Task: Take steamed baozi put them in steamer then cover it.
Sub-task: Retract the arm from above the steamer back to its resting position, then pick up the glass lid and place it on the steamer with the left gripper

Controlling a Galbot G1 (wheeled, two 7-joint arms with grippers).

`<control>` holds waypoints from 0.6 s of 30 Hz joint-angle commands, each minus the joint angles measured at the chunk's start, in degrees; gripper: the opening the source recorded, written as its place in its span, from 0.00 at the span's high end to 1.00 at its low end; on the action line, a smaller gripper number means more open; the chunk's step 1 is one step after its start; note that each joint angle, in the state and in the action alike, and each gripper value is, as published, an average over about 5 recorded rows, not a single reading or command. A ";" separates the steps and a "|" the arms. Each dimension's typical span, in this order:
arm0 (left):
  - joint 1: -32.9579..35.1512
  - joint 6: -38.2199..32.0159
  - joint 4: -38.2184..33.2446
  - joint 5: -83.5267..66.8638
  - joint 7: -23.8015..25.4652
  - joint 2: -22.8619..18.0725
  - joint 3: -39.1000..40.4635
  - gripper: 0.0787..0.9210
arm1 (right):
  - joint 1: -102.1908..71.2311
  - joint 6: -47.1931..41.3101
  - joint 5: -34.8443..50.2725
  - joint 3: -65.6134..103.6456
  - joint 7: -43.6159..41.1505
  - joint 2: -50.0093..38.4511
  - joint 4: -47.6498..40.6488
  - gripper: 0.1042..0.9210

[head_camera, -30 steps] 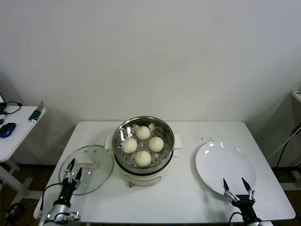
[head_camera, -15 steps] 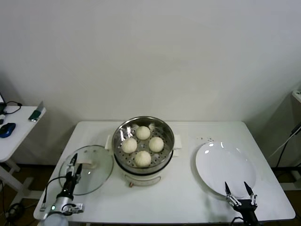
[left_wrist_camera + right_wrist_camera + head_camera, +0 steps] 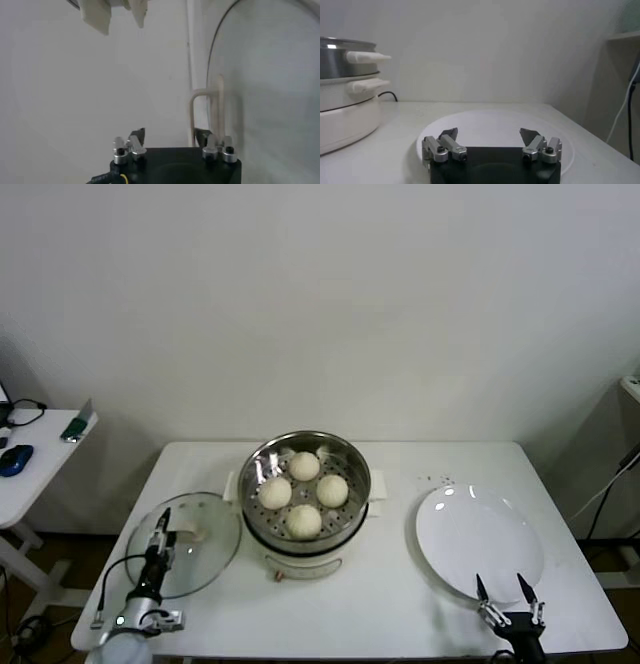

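On the bench's left side the cover lies flat beside the steamer. The left gripper sits over the cover's handle, fingers spread astride it. Four steamed baozi rest inside the steamer. Rightward, the right gripper waits at the white plate's near edge, fingers spread.

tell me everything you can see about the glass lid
The glass lid is a round, clear pane with a thin metal rim and a whitish oblong handle near its middle. It lies flat on the white table, handle up, just left of the steamer and not on it. The left tool is over the lid at the handle, its fingers either side of it; whether they touch it cannot be told.
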 commanded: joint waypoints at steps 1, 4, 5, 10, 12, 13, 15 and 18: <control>-0.35 0.74 -0.12 0.32 0.45 -0.05 0.05 0.38 | -0.26 0.33 -0.50 -0.05 0.04 0.16 0.23 0.12; -0.28 0.94 -0.16 0.26 0.58 -0.36 0.15 0.48 | -0.41 0.45 -0.58 -0.04 0.04 0.18 0.49 0.12; -0.27 0.99 -0.13 0.25 0.59 -0.45 0.17 0.52 | -0.44 0.43 -0.60 -0.03 0.02 0.19 0.61 0.12; -0.31 1.22 0.16 0.16 0.70 -0.61 0.18 0.70 | -0.25 0.31 -0.74 0.05 -0.05 0.20 1.03 0.12; -0.39 1.24 0.23 0.02 0.69 -0.54 0.09 0.77 | -0.15 0.28 -0.75 0.10 -0.07 0.22 1.08 0.12; -0.43 1.22 0.26 -0.13 0.67 -0.49 0.04 0.80 | -0.11 0.27 -0.76 0.13 -0.06 0.23 1.09 0.12; -0.44 1.19 0.17 -0.51 0.61 -0.37 -0.06 0.87 | -0.06 0.24 -0.78 0.24 -0.07 0.22 1.13 0.12; -0.24 1.02 -0.42 -1.40 0.52 -0.16 -0.11 0.93 | -0.07 0.15 -0.79 0.50 -0.07 0.17 1.28 0.12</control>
